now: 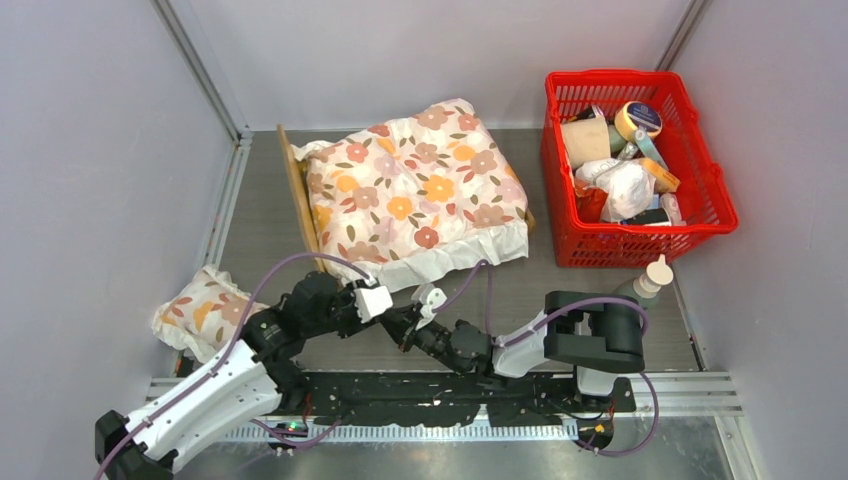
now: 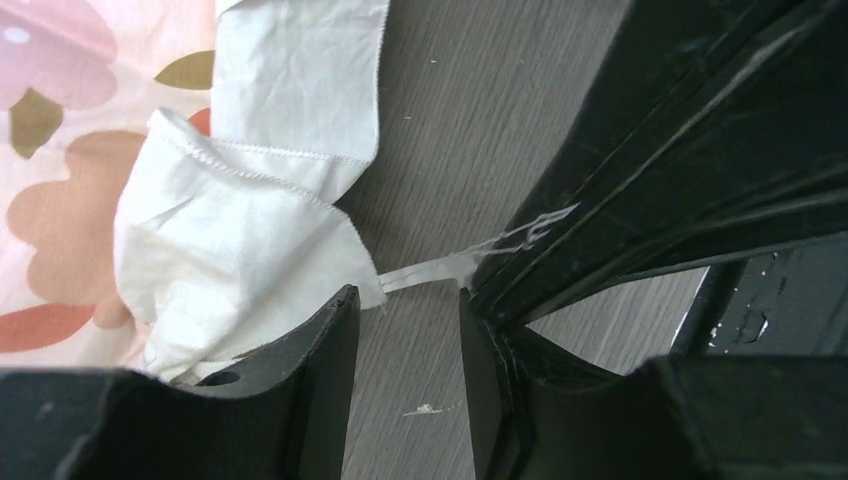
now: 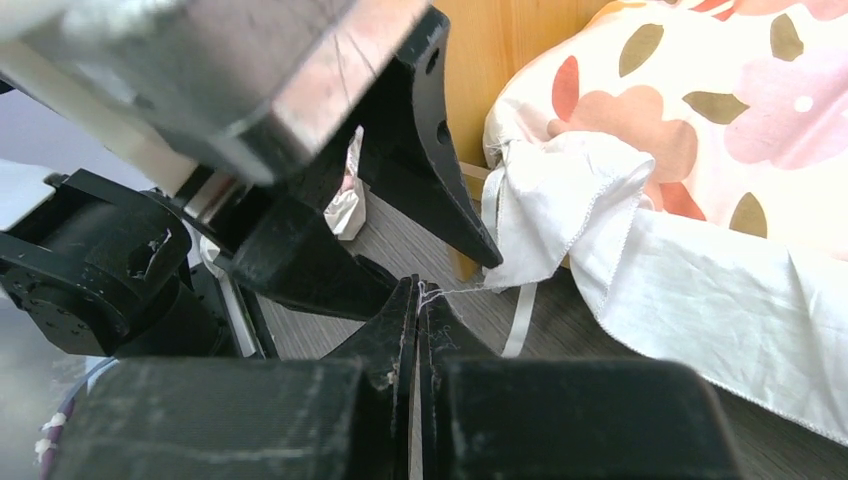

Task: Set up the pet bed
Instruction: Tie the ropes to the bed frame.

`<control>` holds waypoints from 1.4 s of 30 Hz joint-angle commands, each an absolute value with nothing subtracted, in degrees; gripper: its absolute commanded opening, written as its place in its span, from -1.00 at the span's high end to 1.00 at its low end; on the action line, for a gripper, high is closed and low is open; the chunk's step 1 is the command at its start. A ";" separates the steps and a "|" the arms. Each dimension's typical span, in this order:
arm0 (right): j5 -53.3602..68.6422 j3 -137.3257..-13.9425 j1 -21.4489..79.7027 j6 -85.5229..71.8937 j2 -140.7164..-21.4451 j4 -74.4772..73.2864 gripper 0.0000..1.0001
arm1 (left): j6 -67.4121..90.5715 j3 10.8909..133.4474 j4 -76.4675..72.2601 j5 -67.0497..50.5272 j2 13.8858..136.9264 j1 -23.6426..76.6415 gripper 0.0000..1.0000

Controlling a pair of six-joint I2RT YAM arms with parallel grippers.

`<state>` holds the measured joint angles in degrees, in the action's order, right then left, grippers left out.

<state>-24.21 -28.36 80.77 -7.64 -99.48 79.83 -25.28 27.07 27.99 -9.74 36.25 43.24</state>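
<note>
— Pincers?
— The right pincer (image 3: pixel 418 292) is clamped on a thin white tie (image 3: pixel 519 322) at the near corner of the pet bed (image 1: pixel 297 185). The left pincer (image 2: pixel 405 300) stands apart beside it.
— Around?
— Grey wood-grain desk (image 1: pixel 560 290), pale walls (image 1: pixel 100 150); a floral cushion (image 1: pixel 415 185) covers the bed.

Bare tabletop (image 1: pixel 540 290) lies open between the floral cushion (image 1: pixel 410 185) and the red basket (image 1: pixel 700 215), narrowed at lower right by a bottle (image 1: pixel 652 280). Left of the pet bed (image 1: pixel 297 190) headboard, a free strip runs down to a small pillow (image 1: pixel 200 312). At lower centre the left gripper (image 2: pixel 405 300) and right gripper (image 3: pixel 418 295) crowd together, and a thin ribbon (image 2: pixel 430 268) spans the gap between the left fingers (image 2: pixel 320 370).
</note>
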 commanded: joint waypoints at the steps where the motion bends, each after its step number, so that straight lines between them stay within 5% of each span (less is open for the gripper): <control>1: -26.75 -26.23 80.68 -12.54 -97.14 83.34 0.88 | -20.51 26.60 24.28 -5.38 31.41 43.37 0.08; 5: -28.88 -23.48 80.71 -16.44 -94.47 80.66 0.71 | -4.07 27.28 20.21 8.30 28.44 43.33 0.03; 9: -29.46 -21.97 80.68 -19.39 -92.57 76.71 0.65 | -1.73 30.20 24.75 -0.92 30.17 43.33 -0.02; 12: -26.36 -22.86 81.07 -23.18 -91.58 69.27 0.34 | 19.12 33.21 28.32 9.51 31.73 43.26 0.04; 16: -30.30 -20.19 84.57 -24.91 -90.25 66.24 0.22 | 30.13 38.94 37.75 4.00 36.35 43.07 0.05; 19: -33.96 -21.69 84.89 -26.75 -88.16 57.62 0.13 | 36.10 41.55 43.89 11.78 36.11 43.02 -0.02; 27: -35.50 -32.94 83.73 -21.43 -97.14 56.98 -0.03 | 26.94 49.10 47.83 26.49 30.30 36.63 -0.30; 42: -35.88 -53.92 77.39 -18.06 -115.22 53.65 -0.10 | 24.21 47.19 46.67 14.53 31.40 21.64 -0.34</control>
